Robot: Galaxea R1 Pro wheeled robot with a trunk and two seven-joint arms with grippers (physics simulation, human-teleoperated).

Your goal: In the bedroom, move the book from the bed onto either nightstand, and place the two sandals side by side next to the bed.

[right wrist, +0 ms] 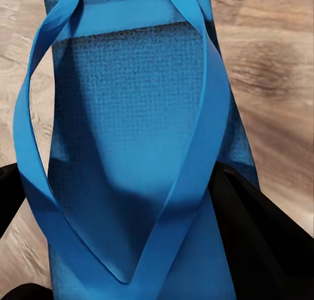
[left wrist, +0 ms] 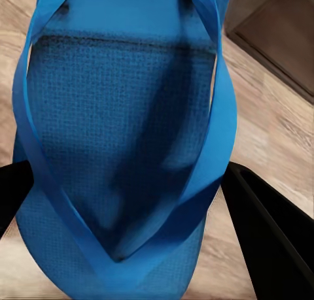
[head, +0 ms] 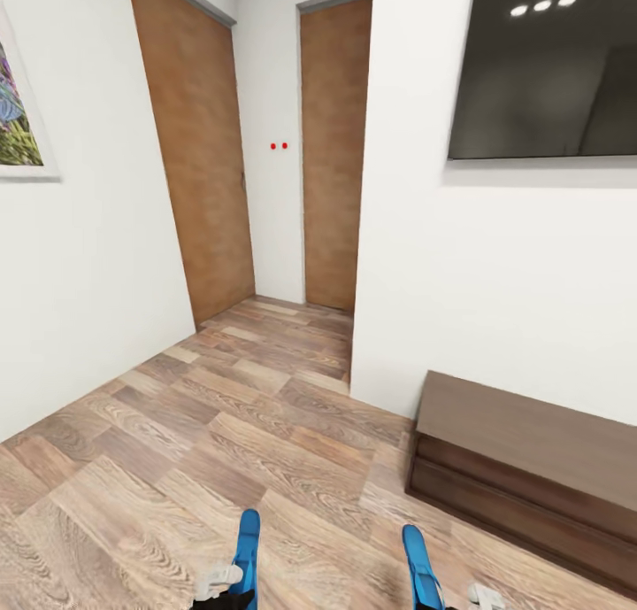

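Each hand carries one bright blue sandal over the wood-plank floor. In the head view the left sandal [head: 249, 548] and the right sandal [head: 419, 566] stick up edge-on at the bottom of the picture, above my left gripper [head: 221, 592] and right gripper [head: 447, 603]. The left wrist view looks down the sandal's sole [left wrist: 111, 136] with its straps, my left gripper [left wrist: 134, 215] shut on it between black fingers [left wrist: 275, 241]. My right gripper [right wrist: 131, 228] is likewise shut on its sandal [right wrist: 137, 130], fingers [right wrist: 261, 241] at both edges. The bed, book and nightstands are out of view.
I face a white-walled corner with two brown wooden doors [head: 199, 150] [head: 334, 150] down a short passage. A dark screen [head: 548, 61] hangs on the right wall above a long low dark-wood cabinet [head: 531, 468]. A framed picture [head: 16, 123] hangs on the left wall.
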